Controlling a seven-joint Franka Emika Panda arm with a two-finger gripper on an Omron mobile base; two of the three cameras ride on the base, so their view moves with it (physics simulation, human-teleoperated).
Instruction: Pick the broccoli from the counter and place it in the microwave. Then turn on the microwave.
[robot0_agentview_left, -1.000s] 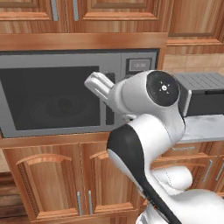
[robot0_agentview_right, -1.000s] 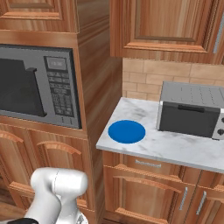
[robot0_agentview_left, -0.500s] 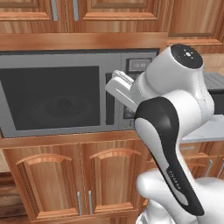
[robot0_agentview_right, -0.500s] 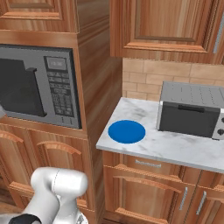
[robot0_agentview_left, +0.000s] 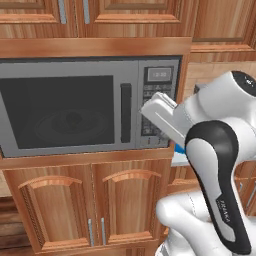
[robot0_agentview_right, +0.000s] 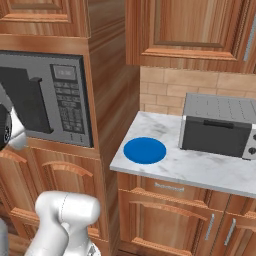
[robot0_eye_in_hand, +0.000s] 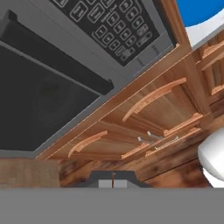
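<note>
The microwave (robot0_agentview_left: 70, 115) sits built into the wooden cabinet wall, its dark glass door closed and the black vertical handle (robot0_agentview_left: 126, 112) to the right of the glass. My white hand (robot0_agentview_left: 161, 114) hovers just in front of the keypad (robot0_agentview_left: 156, 95). In the hand view my gripper (robot0_eye_in_hand: 113, 179) is shut with nothing in it, and the keypad (robot0_eye_in_hand: 111, 24) and the handle (robot0_eye_in_hand: 57, 57) lie ahead of it. The counter (robot0_agentview_right: 200, 167) is to the right of the microwave (robot0_agentview_right: 45, 100). The broccoli is out of view.
A blue round plate (robot0_agentview_right: 145, 150) lies on the counter's left end. A grey toaster oven (robot0_agentview_right: 220, 125) stands at the back right against the brick wall. Wooden cabinet doors (robot0_agentview_left: 90, 200) are below the microwave and more cabinets above.
The arm has swung to the right in the left base view. My hand has moved from in front of the door handle to in front of the keypad. The gripper stays shut.
</note>
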